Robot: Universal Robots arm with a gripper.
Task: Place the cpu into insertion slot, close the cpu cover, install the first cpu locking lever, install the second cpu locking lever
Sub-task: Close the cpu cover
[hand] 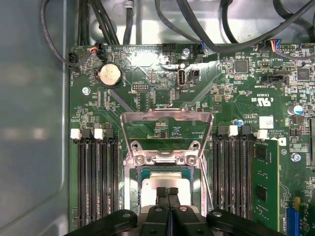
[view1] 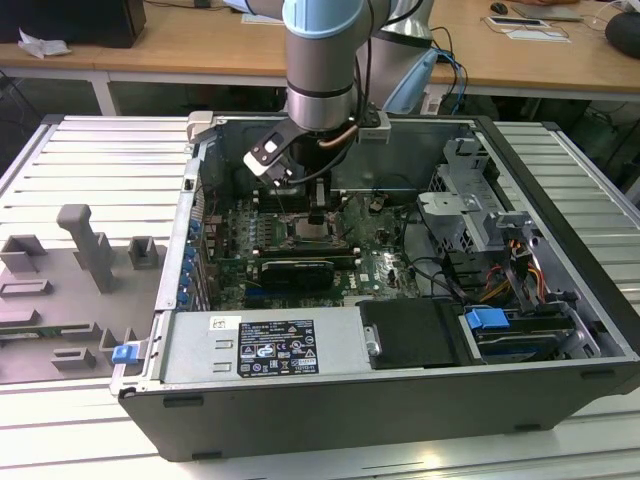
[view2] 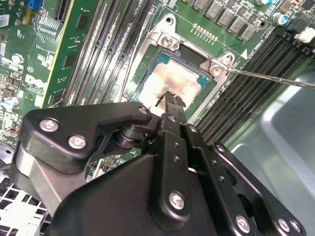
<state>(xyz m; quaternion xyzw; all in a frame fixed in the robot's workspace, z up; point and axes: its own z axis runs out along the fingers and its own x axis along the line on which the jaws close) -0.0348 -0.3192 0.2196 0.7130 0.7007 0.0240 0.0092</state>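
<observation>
Power supply (view1: 265, 345): grey labelled box, nearest the exterior camera, set along the near wall of the computer case (view1: 400, 425).

Table (view1: 90, 160): ribbed metal top. The case lies on it, open side up.

Grey fixtures (view1: 85, 250): on the table beside the case, at the exterior view's left. A blue clip (view1: 124, 352) sits at the case's near corner on that side.

Wooden desks (view1: 540, 60): across the room, behind the case.

Contents of the case, on a green circuit board:
- Graphics card (view1: 295, 270): long, black, just behind the power supply.
- Insertion slot (hand: 132, 189): mid-board, with memory slots (hand: 96, 177) on both flanks.
- cpu (hand: 167, 178): seated in the slot, its silver top carrying a pale smear.
- cpu cover (hand: 167, 116): raised off the slot, board visible through its window.
- Lever (view2: 266, 78): thin rod running out from a slot corner.
- Gripper (hand: 167, 191): on the robot arm (view1: 320, 60) reaching down into the case. Fingers are pressed together with nothing between them, tips at the cpu's top; contact cannot be told.
- Drive cage (view1: 470, 200): at the case's end, at the exterior view's right.
</observation>
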